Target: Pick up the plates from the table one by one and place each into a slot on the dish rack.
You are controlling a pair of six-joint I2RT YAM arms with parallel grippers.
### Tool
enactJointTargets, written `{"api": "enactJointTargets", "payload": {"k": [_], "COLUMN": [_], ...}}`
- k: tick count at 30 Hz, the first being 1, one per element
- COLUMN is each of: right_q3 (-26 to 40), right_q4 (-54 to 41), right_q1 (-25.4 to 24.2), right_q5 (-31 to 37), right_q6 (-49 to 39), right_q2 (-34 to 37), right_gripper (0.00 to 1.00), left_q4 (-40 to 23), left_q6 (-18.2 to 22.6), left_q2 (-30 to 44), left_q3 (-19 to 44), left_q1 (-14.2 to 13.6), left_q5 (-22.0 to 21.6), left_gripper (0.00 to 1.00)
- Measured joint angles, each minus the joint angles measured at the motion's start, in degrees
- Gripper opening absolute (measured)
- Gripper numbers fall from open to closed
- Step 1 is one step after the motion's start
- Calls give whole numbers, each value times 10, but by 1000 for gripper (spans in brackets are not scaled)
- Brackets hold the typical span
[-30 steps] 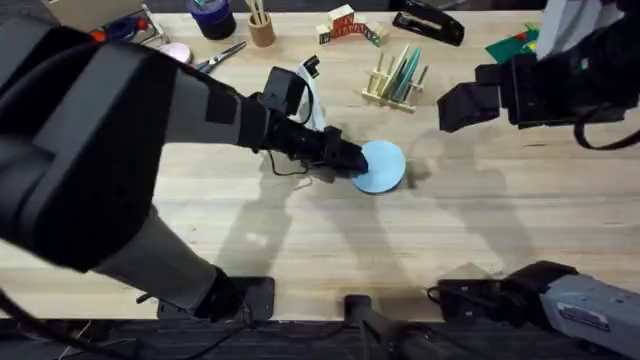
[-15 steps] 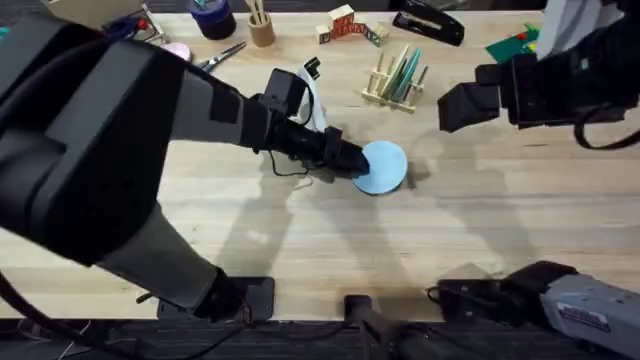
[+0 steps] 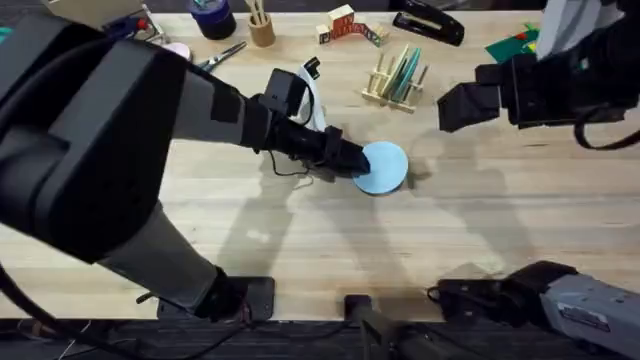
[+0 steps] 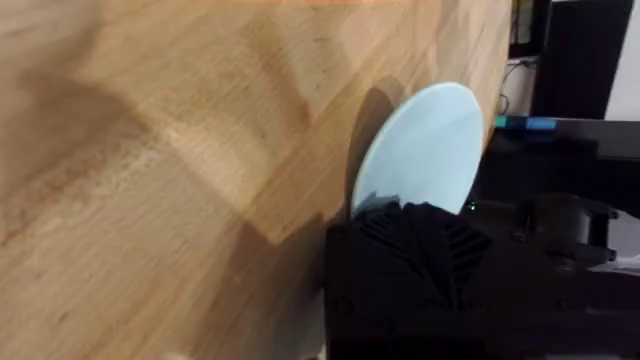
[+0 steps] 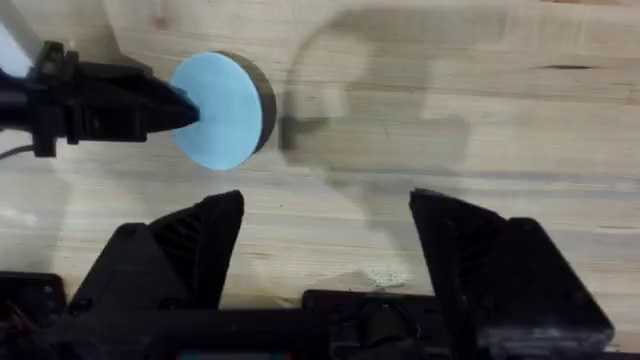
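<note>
A light wooden butcher-block table (image 3: 480,230) spans the scene, its plank grain running side to side. Soft shadows fall across the planks near the centre and toward 3 o'clock. Along the far edge, from 11 to 1 o'clock, lie scissors (image 3: 222,57), a cup of sticks (image 3: 262,28), coloured blocks (image 3: 348,24), a black stapler (image 3: 428,21) and green paper (image 3: 512,44). Beyond the table's edge, the left wrist view shows dark furniture (image 4: 570,60).

A craft workbench: scissors (image 3: 222,56), stapler (image 3: 428,22), blocks (image 3: 348,26)
</note>
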Motion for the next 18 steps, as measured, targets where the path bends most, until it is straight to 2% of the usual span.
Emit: {"api": "enactJointTargets", "payload": {"k": [12, 18], "right_q3": [-2, -44], "right_q4": [5, 38], "right_q1": [0, 0], "right_q5": [-4, -31], "right_q6": [3, 14], "right_q2": [0, 0], "right_gripper": [995, 993], "left_q4": [2, 2], "left_q6": [-4, -4], "left_q2": [1, 1], "left_q3": [0, 0], "left_q1": [0, 0], "left_q5": [1, 1], "left_gripper": [43, 43]}}
